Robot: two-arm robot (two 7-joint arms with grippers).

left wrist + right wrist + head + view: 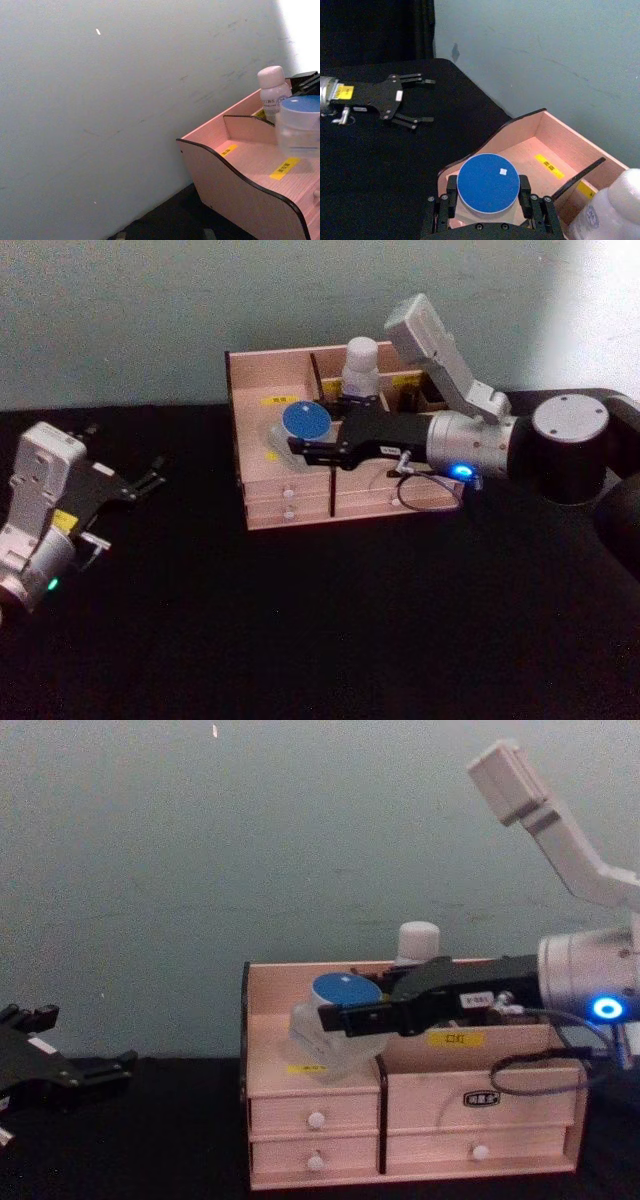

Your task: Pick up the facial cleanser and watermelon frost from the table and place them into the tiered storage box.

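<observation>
The watermelon frost, a clear jar with a blue-topped lid, hangs slightly tilted over the front left tier of the tiered storage box. My right gripper is shut on it, one finger on each side of the lid. From the side, the jar sits in the fingers just above the tier's yellow label. The facial cleanser, a white bottle with a rounded cap, stands upright in a back compartment of the box. Off to the left, my left gripper is open and holds nothing, low over the black table.
The pinkish box has drawers with white knobs and stands against a pale wall. A cable loops from my right wrist over the box's right front. Black tabletop stretches in front and to the left.
</observation>
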